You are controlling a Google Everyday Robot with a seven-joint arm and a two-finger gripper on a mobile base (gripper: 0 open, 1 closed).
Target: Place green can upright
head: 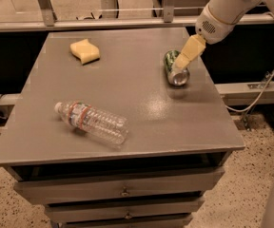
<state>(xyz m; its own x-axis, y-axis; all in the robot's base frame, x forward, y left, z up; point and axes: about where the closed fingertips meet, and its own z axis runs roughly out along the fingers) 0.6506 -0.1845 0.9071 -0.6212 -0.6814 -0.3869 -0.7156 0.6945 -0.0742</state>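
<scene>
The green can (171, 70) lies on its side at the right of the grey table (127, 80), its silver top facing the front. My gripper (183, 60), with pale yellow fingers, hangs from the white arm at the upper right and sits right over the can's upper side, partly covering it. I cannot tell whether it touches the can.
A clear plastic water bottle (92, 121) lies on its side at the front left. A yellow sponge (84, 51) sits at the back left. Drawers are under the tabletop. A rail runs behind the table, and a cable hangs at the right.
</scene>
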